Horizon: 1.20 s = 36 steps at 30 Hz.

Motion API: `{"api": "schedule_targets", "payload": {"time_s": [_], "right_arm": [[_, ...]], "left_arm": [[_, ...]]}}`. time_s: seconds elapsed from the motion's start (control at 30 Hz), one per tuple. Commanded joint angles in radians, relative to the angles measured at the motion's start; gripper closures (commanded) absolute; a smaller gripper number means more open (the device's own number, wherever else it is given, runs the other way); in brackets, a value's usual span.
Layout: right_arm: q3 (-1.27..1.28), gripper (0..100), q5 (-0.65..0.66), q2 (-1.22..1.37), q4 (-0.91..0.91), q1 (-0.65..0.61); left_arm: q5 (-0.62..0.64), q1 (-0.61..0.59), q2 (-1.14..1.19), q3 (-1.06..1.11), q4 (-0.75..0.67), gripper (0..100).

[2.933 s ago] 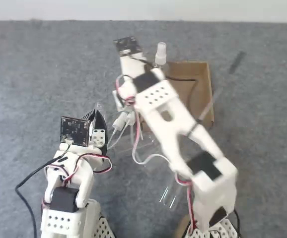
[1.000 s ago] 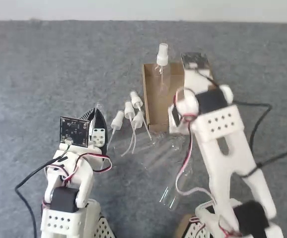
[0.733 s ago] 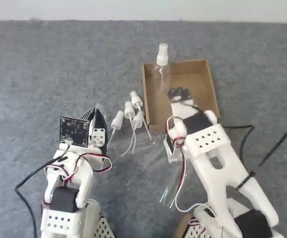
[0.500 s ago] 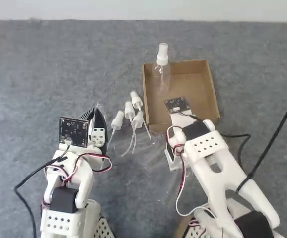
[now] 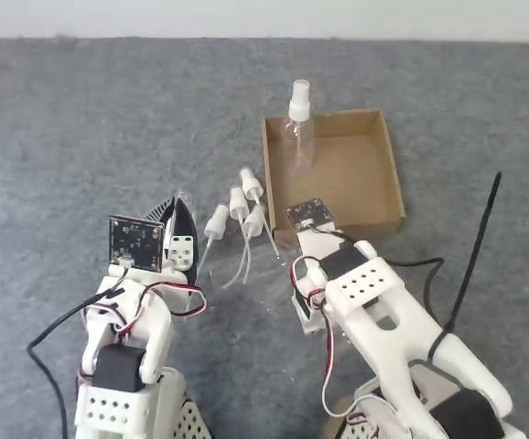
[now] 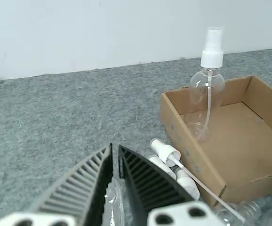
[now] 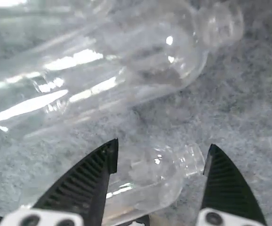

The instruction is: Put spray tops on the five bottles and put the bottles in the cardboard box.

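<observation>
A clear bottle with a white spray top (image 5: 298, 128) stands upright in the far left corner of the cardboard box (image 5: 356, 197); the left wrist view shows the bottle (image 6: 206, 89) and the box (image 6: 192, 155) too. Several loose spray tops (image 5: 237, 206) lie left of the box. Bare clear bottles (image 5: 278, 279) lie in front of it. My right gripper (image 7: 163, 148) is open, straddling a small lying bottle (image 7: 145, 181), with a larger one (image 7: 117, 61) just beyond. My left gripper (image 6: 116, 160) is shut, hovering near the spray tops (image 6: 166, 153).
Grey carpet covers the table. My right arm (image 5: 365, 293) reaches over the bottles close to the box's near wall. The left arm's base (image 5: 127, 366) sits at the near left. A black cable (image 5: 470, 265) trails on the right.
My right arm has swung back toward me and come down over the lying bottles. The left arm has not moved.
</observation>
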Motion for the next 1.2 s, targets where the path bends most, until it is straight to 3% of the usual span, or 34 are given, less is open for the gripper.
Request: {"api": "schedule_targets", "payload": {"time_s": [0.0,0.1,0.27,0.43,0.57,0.83,1.17], "right_arm": [[-0.002,75.1,0.058,-0.042,-0.015,0.015],[-0.02,79.7,0.095,-0.044,-0.016,0.114],[-0.071,89.6,0.281,-0.044,-0.016,0.378],[-0.123,91.6,0.399,-0.044,-0.016,0.667],[-0.103,91.9,0.425,-0.045,-0.087,0.786],[0.034,99.1,0.514,-0.045,-0.292,0.806],[0.049,99.2,0.52,-0.045,-0.289,0.754]], "left_arm": [[0.011,-0.002,-0.011,-0.021,-0.025,99],[0.011,-0.002,-0.011,-0.021,-0.025,99],[0.011,-0.002,-0.011,-0.021,-0.025,99],[0.011,0.0,-0.011,-0.021,-0.025,99],[0.011,0.0,-0.011,-0.021,-0.026,99],[0.011,0.0,-0.011,-0.021,-0.025,99],[0.011,0.002,-0.008,-0.021,-0.028,99]]}}
